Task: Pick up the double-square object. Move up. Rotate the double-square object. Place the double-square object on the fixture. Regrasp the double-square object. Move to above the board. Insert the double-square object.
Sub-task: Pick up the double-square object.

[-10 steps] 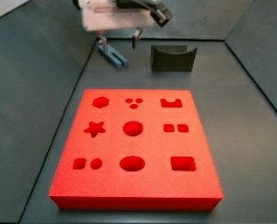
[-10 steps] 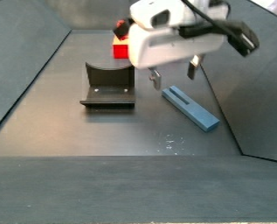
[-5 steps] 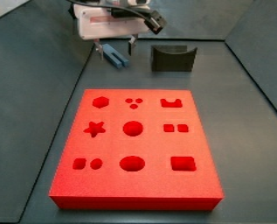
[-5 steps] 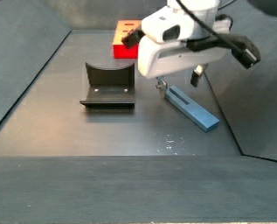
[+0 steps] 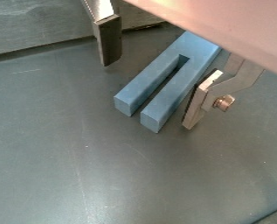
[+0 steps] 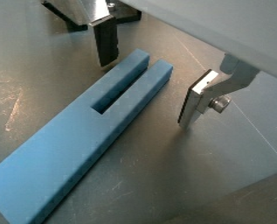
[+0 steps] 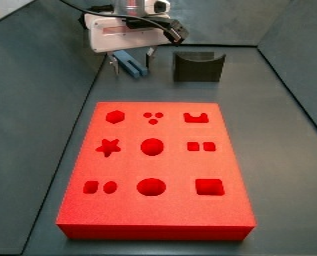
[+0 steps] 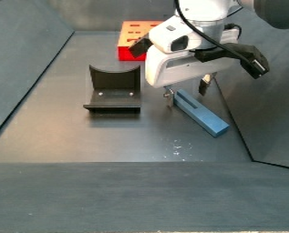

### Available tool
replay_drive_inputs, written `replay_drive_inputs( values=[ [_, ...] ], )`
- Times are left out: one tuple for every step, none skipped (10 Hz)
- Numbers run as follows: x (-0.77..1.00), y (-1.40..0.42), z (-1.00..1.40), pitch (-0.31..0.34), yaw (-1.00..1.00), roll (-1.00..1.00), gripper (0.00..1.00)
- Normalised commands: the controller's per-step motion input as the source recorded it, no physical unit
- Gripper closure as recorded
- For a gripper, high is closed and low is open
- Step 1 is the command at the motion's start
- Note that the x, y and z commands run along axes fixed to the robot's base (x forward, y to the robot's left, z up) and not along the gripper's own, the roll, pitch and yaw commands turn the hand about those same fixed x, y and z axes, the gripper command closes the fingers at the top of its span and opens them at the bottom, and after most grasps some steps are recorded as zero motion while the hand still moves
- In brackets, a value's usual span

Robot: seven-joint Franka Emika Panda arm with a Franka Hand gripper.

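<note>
The double-square object point(image 5: 164, 80) is a blue-grey bar with a slot at one end, lying flat on the dark floor; it also shows as a long bar point(image 6: 79, 144) in a wrist view. My gripper point(image 5: 155, 72) is open and low over it, one finger on each side of the slotted end, with a gap on both sides. In a side view the gripper point(image 8: 184, 92) hangs over the near end of the bar point(image 8: 204, 115). In a side view the bar point(image 7: 131, 68) is mostly visible beneath the gripper point(image 7: 127, 60). The fixture point(image 7: 197, 66) stands beside it. The red board point(image 7: 154, 165) lies in front.
The fixture point(image 8: 114, 89) sits just beside the bar, on the side away from the sloping wall. The tray's sloping dark walls point(image 8: 250, 100) rise close behind the bar. A corner of the red board point(image 8: 132, 41) shows behind the arm.
The gripper has come down from above the bar until its open fingers straddle the slotted end. The bar, fixture and board have not moved.
</note>
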Motion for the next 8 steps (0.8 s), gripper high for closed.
replay_drive_inputs(
  values=[
    [0.00,0.00,-0.06,-0.029,0.00,0.00,0.00],
    [0.00,0.00,-0.48,-0.203,0.00,0.00,0.00],
    [0.00,0.00,-0.23,-0.109,0.00,-0.02,0.00],
    [0.00,0.00,-0.03,-0.027,0.00,0.00,0.00],
    [0.00,0.00,0.00,0.000,0.00,0.00,1.00],
    [0.00,0.00,0.00,0.000,0.00,0.00,1.00],
    [0.00,0.00,0.00,0.000,0.00,0.00,1.00],
    [0.00,0.00,0.00,0.000,0.00,0.00,1.00]
  ],
)
